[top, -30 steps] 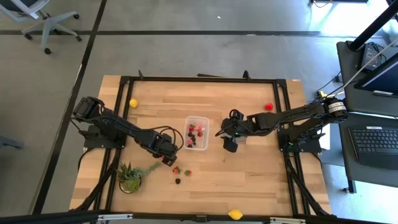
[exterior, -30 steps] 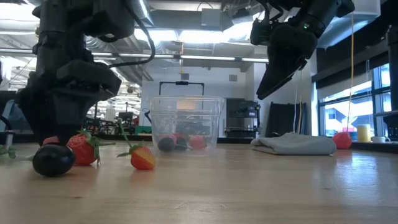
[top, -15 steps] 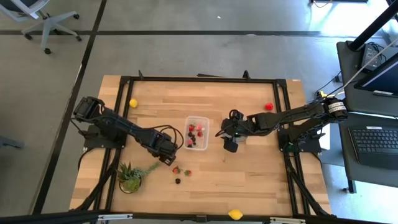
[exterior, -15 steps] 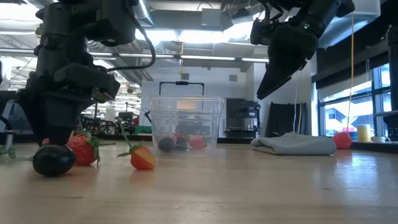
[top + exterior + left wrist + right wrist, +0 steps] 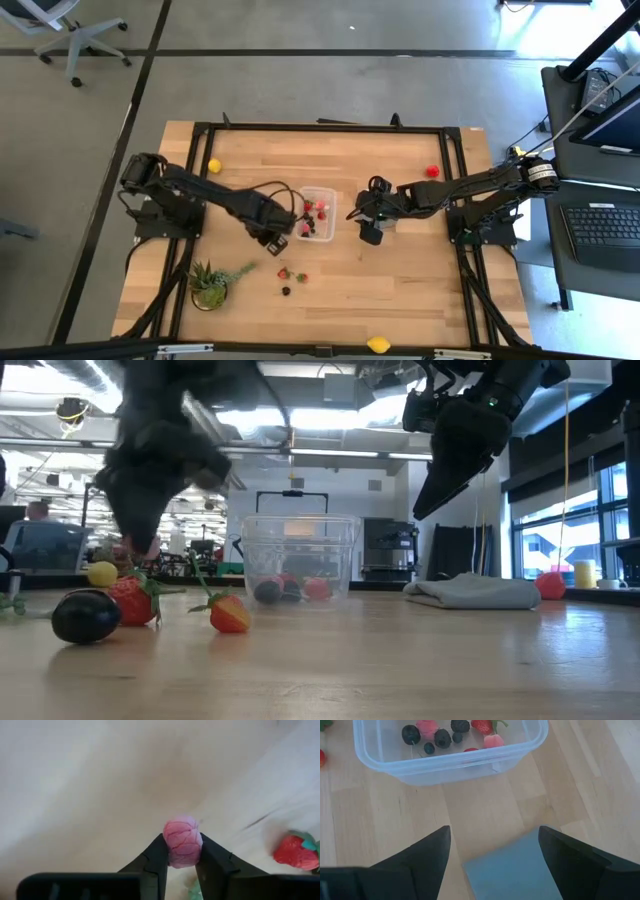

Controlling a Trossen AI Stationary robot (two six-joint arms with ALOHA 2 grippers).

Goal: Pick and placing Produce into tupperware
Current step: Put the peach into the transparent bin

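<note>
The clear tupperware [image 5: 316,213] stands mid-table with several red and dark produce pieces inside [image 5: 445,735]. My left gripper [image 5: 280,238], just off its left near corner, is shut on a pink raspberry-like piece [image 5: 183,840] and is clear of the table. Two strawberries [image 5: 283,272] [image 5: 301,277] and a dark berry [image 5: 286,291] lie on the wood nearer the front. My right gripper [image 5: 371,232] hovers open to the tub's right, over a flat grey square piece [image 5: 515,870], holding nothing. My left gripper pinches the pink piece by its two opposite sides [image 5: 171,851] between the two fingers. Its upper end [image 5: 182,822] sticks out past the fingertips. The piece is lifted clear of the table.
A green potted plant [image 5: 210,285] stands at the front left, close to the left arm. A yellow piece [image 5: 214,166] lies far left, a red one [image 5: 432,171] far right, and another yellow one [image 5: 378,344] at the front edge. A black frame borders the table.
My left gripper has shut on the pink piece, risen off the table, and moved toward the tupperware, away from the loose strawberries and the dark berry, which have stayed in place.
</note>
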